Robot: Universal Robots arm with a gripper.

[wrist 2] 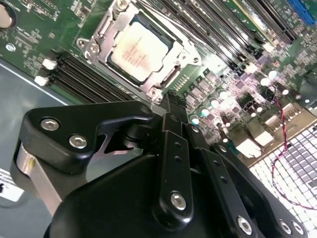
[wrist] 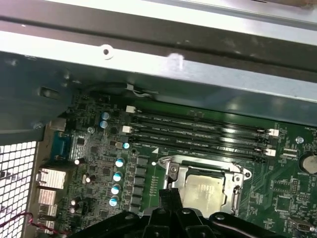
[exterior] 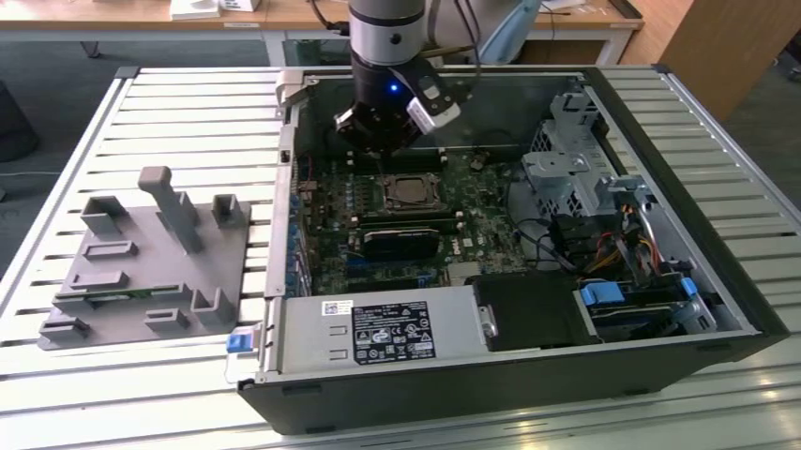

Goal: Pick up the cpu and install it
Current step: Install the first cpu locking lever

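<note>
cpu: the cpu (wrist 2: 138, 51) is already sitting in the socket frame (wrist 2: 97, 48) on the motherboard (exterior: 375, 239), silvery top facing up. In the exterior view it's (exterior: 408, 192) roughly in the middle of the board; the first wrist view catches it too (wrist: 203, 191).

gripper: the gripper (exterior: 375, 150) hangs inside the open case, just at 12 o'clock of the socket in the exterior view. In both wrist views the tips (wrist 2: 171, 101) (wrist: 171, 196) come right up to the socket's edge.

fingers: pressed together, nothing pinched between them as far as I can see. Whether the tips actually touch the frame, can't say for sure, the angle's rough.

memory slots: the black memory slots (wrist: 198, 131) run alongside the socket, between it and the case wall.

case: the computer case (exterior: 738, 309) lies on its side, lid off, on the slatted worktop (exterior: 188, 103).

holder: a grey parts holder (exterior: 144, 267) sits at 9 o'clock of the case in the exterior view, well apart from the gripper.
</note>
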